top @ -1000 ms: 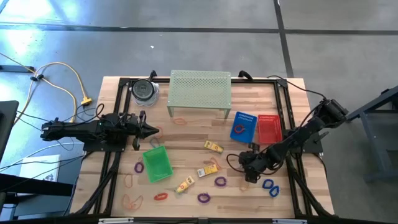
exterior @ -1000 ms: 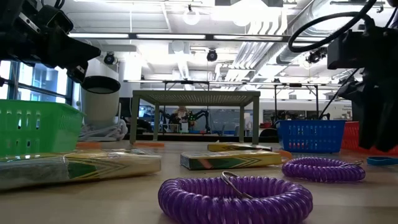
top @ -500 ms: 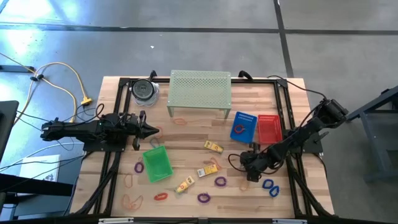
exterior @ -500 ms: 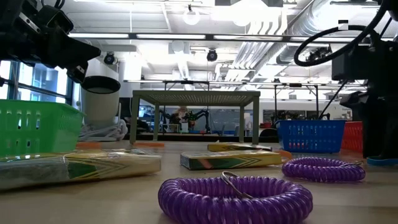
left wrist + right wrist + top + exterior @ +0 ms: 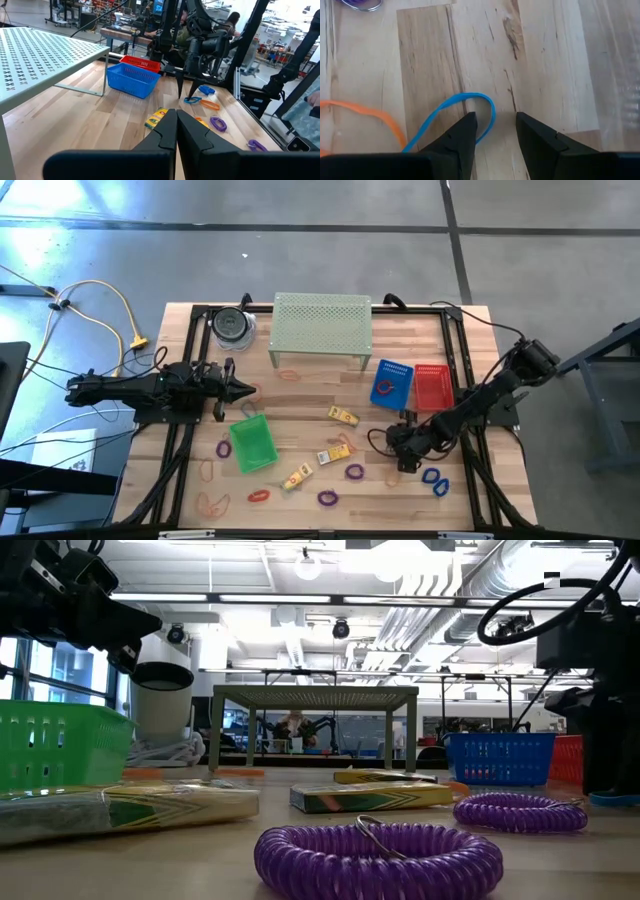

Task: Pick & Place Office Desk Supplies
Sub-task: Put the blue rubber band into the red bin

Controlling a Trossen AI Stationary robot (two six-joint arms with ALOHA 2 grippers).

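Right gripper [image 5: 495, 131] parted, straddling blue loop [image 5: 455, 112] end; contact seen only in wrist view. Left gripper [image 5: 176, 131] closed, empty.

We've got a wooden table [image 5: 300, 405] sitting on a grey concrete floor [image 5: 300, 240]. At the back edge stands a pale-green perforated shelf [image 5: 322, 320] on thin legs, and left of it there's a round clear container with a dark lid [image 5: 232, 327]. Toward the right we see a blue basket [image 5: 393, 383] and a red basket [image 5: 432, 386] side by side, touching or nearly so. A green basket [image 5: 251, 443] sits tilted toward the front left. Off the table on the left, a yellow cable [image 5: 115, 305] loops across the floor, and some white papers [image 5: 60, 452] lie near the table's corner.
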